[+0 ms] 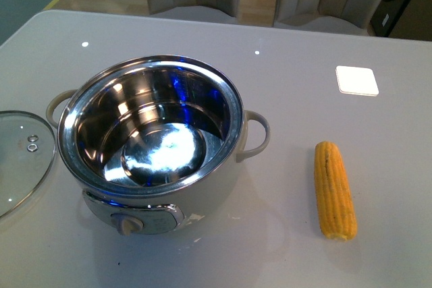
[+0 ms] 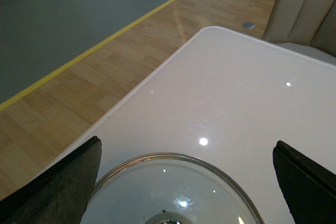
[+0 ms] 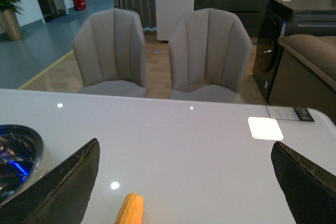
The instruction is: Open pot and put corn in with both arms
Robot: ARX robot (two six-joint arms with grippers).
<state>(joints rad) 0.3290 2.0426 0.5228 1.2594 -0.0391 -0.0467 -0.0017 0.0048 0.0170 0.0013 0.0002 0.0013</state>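
The corn (image 1: 335, 190) is lying at the pot's (image 1: 229, 161) 3 o'clock, its axis running 12-to-6, nearest the right gripper (image 3: 185, 148), which is hanging spread and empty.

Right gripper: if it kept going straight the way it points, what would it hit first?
Nothing on the table: the open right gripper points almost level, well above the corn, toward the chairs beyond the far edge. Depth is hard to judge.
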